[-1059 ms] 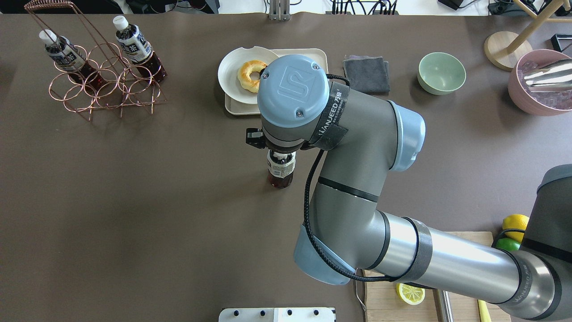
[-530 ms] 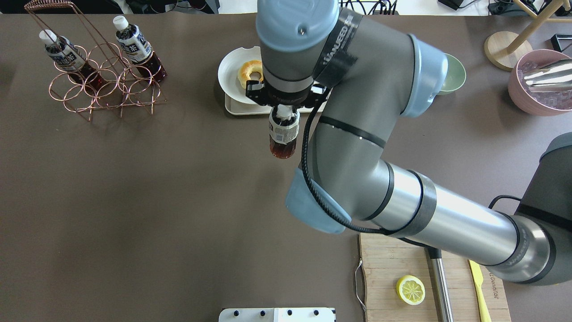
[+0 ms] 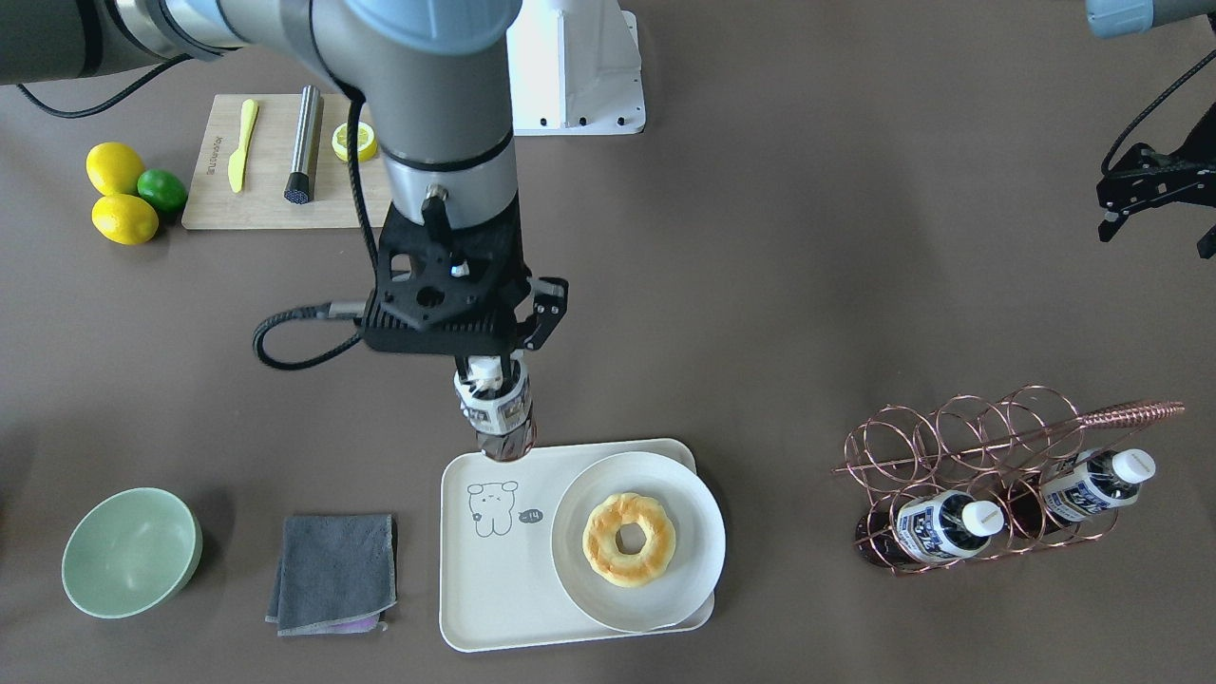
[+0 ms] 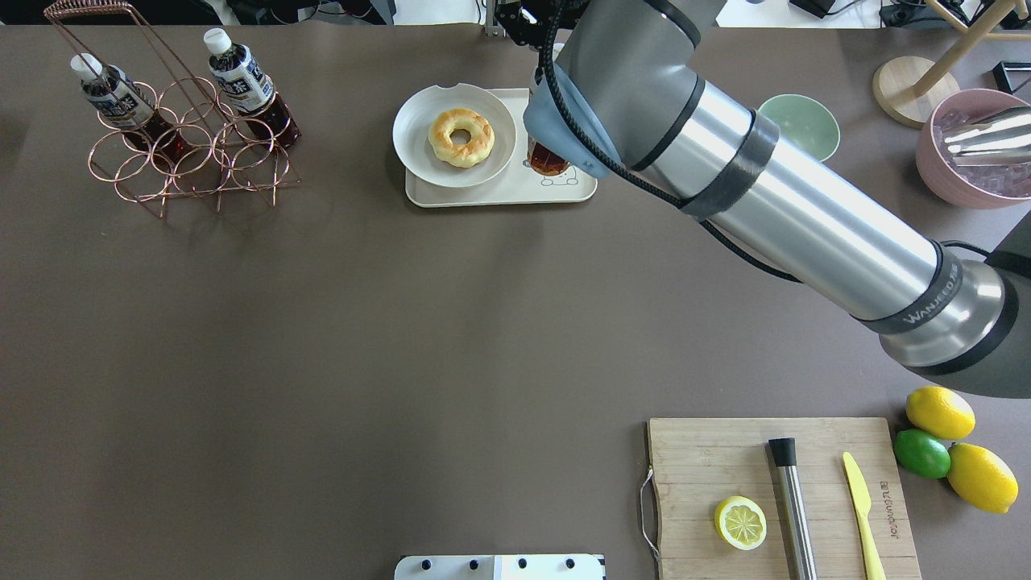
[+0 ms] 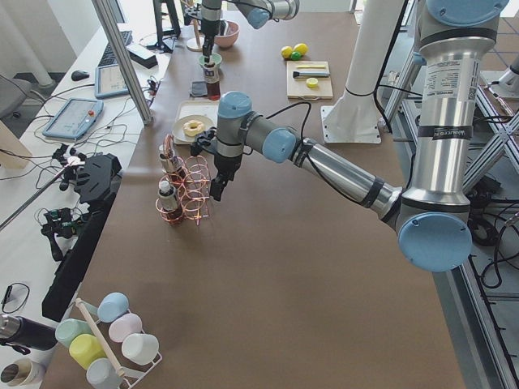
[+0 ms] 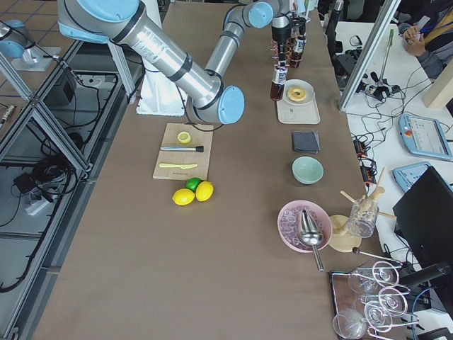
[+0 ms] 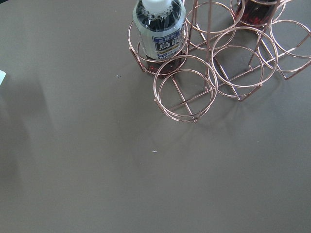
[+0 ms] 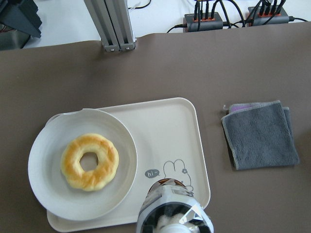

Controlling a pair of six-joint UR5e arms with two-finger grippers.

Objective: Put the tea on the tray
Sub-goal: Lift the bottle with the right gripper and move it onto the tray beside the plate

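My right gripper (image 3: 489, 366) is shut on the neck of a tea bottle (image 3: 501, 423) and holds it upright over the bear-drawing end of the cream tray (image 3: 475, 589). In the overhead view only the bottle's dark bottom (image 4: 548, 159) shows under my arm, above the tray (image 4: 499, 196). The right wrist view shows the bottle (image 8: 172, 213) just beside the bear on the tray (image 8: 170, 121). I cannot tell whether it touches the tray. Two more tea bottles (image 4: 113, 97) (image 4: 246, 80) stand in a copper wire rack (image 4: 193, 161). My left gripper (image 3: 1159, 233) hangs open and empty near the rack.
A round white plate with a doughnut (image 4: 459, 137) fills the tray's other half. A grey cloth (image 3: 332, 570) and a green bowl (image 3: 128, 551) lie beside the tray. A cutting board (image 4: 773, 499) with lemon and knife, loose citrus (image 4: 938, 411) and a pink bowl (image 4: 975, 149) are on my right.
My right gripper has lifted the tea bottle from the middle of the table and carried it away from me to above the tray. The left arm has not visibly moved.
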